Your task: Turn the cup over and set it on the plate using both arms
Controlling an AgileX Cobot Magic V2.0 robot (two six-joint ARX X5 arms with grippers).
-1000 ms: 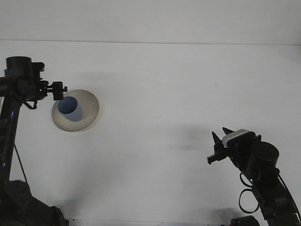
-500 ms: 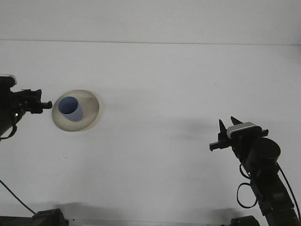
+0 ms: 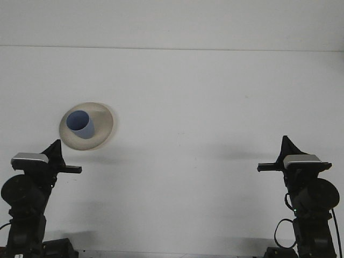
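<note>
- Jaw state: both the left gripper (image 3: 55, 148) and the right gripper (image 3: 285, 144) are closed.
- We see the blue cup (image 3: 80, 124) upright on the plate (image 3: 105, 122).

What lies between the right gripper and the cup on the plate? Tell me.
Nothing: in the front view only bare white table separates the right gripper from the blue cup standing on the plate.

Light even and diffuse, fairly bright, seemingly from overhead. White table (image 3: 204, 107) slightly greyish, no glare. Soft faint shadows: one right of the plate (image 3: 102, 129), a dim patch near the right arm (image 3: 306, 199), darker smudges along the bottom edge. Arms read as near-black silhouettes, little detail. Focus slightly soft overall.
</note>
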